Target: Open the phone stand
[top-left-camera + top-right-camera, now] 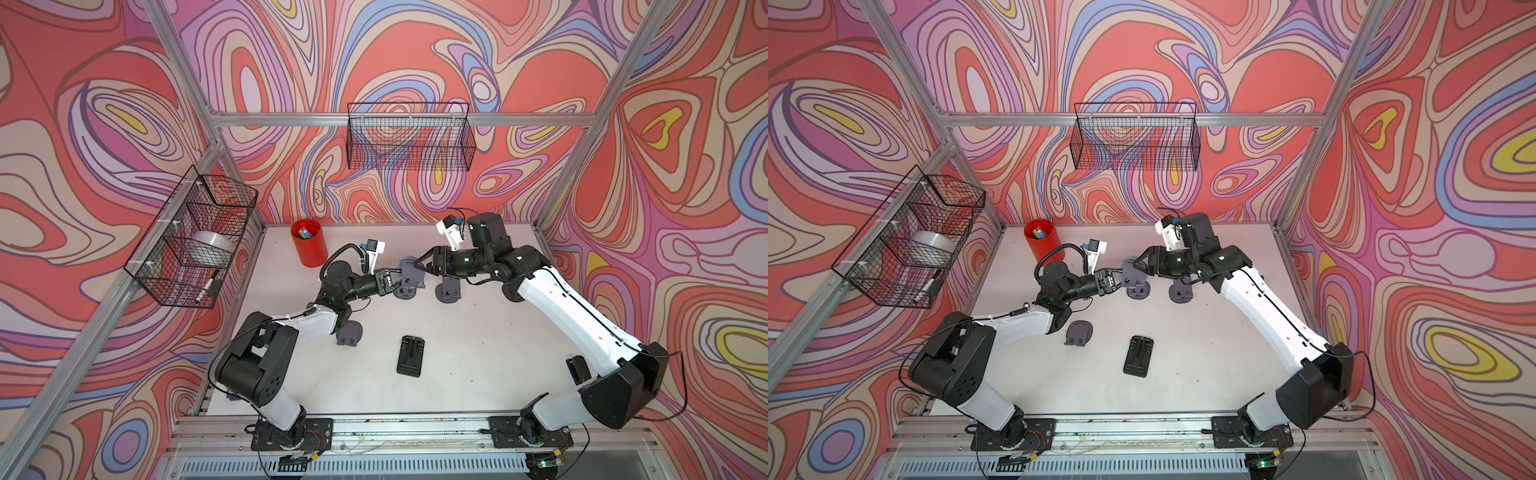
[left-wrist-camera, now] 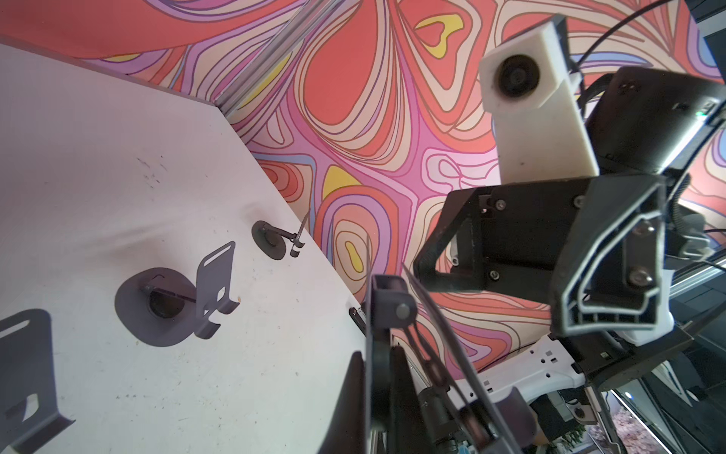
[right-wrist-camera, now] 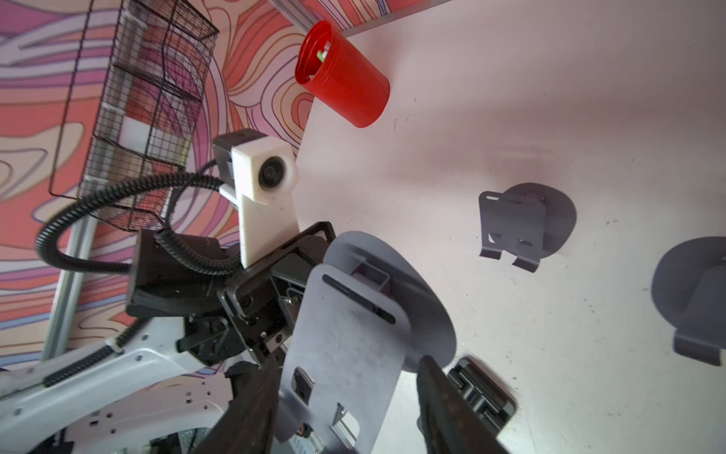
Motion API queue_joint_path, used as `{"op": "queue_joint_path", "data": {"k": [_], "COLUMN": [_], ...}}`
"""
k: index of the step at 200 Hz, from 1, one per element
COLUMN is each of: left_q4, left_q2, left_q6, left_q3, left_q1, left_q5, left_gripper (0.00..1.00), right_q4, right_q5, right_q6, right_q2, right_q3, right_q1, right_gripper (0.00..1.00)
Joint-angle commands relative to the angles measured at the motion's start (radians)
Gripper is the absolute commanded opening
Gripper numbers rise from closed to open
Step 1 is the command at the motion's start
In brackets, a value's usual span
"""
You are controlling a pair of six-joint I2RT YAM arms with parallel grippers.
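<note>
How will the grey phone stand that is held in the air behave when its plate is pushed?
The phone stand looks like thin sheet metal, so it is probably stiff and light. Its plate joins the round base by a hinge, so it should swing rather than bend. Its smooth finish may slip under a light grip.

cup (image 1: pixel 309 245) back left on table (image 1: pixel 478 357), upright stand (image 1: pixel 449 291) mid-table, flat stand (image 1: pixel 410 356) before it

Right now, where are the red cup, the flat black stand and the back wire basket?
red cup (image 1: pixel 311 252): in a top view, on its outer wall.
flat black stand (image 1: pixel 410 356): in a top view, on its middle.
back wire basket (image 1: pixel 409 156): in a top view, on its front mesh.
</note>
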Motion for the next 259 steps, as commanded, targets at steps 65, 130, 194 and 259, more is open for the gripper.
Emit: {"op": "queue_joint_path", "data": {"k": [65,130,194,259], "left_q4": [0.069,0.053,0.047,-0.083], "left_q2": [0.024,0.061,0.099,0.088], "left_q6": [-0.032,-0.031,-0.075,-0.090], "left_q3": [0.128,0.176,0.219,0.259], "left_q1": [0.002,0.003,0.004,0.009], "left_q5": [0.050,0.040,0.044,0.067], "left_gripper": [0.00,0.00,0.00,0.00], "right_q4": [0.168,0.210,0.304,0.409], "right_q5": [-0.212,-0.266,-0.301,-0.365], "right_q6": [0.007,0.024,-0.003,-0.105], "right_q2": [0.036,0.075,0.063,0.047], "right_q3": [-0.027,-0.002,-0.044,-0.084], "right_q1": [-0.106,-0.106,-0.106,-0.106], "right_gripper": [0.40,0.31,0.24,0.09]}}
